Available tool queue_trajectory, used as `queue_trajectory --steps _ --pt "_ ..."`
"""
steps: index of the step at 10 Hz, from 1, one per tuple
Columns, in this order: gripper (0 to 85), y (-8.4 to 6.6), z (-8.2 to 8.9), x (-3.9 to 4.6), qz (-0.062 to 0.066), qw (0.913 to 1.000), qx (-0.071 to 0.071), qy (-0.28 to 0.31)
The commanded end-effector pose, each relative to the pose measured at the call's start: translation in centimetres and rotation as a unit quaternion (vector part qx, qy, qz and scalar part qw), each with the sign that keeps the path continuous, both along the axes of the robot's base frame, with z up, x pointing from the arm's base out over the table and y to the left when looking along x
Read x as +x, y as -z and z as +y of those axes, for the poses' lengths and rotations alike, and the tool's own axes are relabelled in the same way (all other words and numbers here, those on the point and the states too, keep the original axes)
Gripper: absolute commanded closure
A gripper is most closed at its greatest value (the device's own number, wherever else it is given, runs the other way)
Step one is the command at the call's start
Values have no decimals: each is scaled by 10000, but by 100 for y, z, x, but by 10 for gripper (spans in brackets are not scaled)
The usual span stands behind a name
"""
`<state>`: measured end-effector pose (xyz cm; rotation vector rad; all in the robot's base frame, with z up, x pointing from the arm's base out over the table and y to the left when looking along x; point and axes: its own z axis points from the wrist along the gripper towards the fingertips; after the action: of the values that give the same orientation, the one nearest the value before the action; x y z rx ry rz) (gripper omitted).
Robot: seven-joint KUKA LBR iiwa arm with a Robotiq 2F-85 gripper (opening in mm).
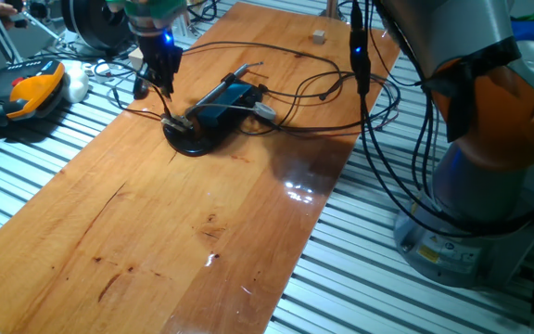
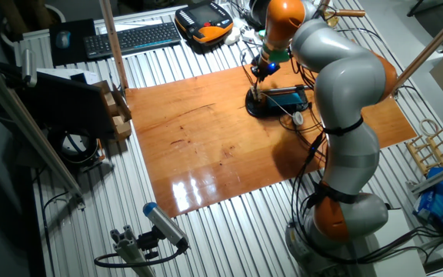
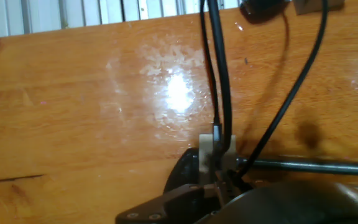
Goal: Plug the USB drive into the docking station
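The docking station [image 1: 228,100] is a flat blue box on a black curved base, lying at the far end of the wooden board [image 1: 202,241] with thin cables running from it. My gripper [image 1: 169,115] reaches down at its left end, fingers close together on a small pale USB drive [image 3: 216,149]. In the hand view the drive sits at the tips of the fingers [image 3: 215,74], right against the dark base [image 3: 185,198]. The other fixed view has the gripper [image 2: 257,89] just left of the docking station [image 2: 287,96].
Black cables [image 1: 323,88] loop around the station across the board. An orange-and-black tool [image 1: 31,93] lies off the board to the left. A small wooden block [image 1: 319,36] sits at the far edge. The arm's base [image 1: 489,186] stands to the right. A keyboard [image 2: 129,37] lies beyond.
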<state>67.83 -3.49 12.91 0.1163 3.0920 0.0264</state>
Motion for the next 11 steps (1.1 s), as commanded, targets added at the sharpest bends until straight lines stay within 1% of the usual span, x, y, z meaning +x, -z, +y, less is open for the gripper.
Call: queue_trajectory --steps 1,2,3,4,5,6,7,9,11 --pt "850 29 16 -20 -16 10000 16 -9" --pt "850 51 30 -37 -38 10000 34 38" --pt "850 78 45 -45 -83 9999 6 84" --pt "850 107 55 -46 -175 9997 -26 169" --pt "850 126 58 -53 -333 9990 40 280" --pt "850 125 59 -53 -387 9989 11 279" --pt "850 131 55 -63 -412 9988 -53 239" --pt "850 173 58 -92 -475 9986 -99 222" --pt "850 225 55 -123 -543 9981 -84 276"
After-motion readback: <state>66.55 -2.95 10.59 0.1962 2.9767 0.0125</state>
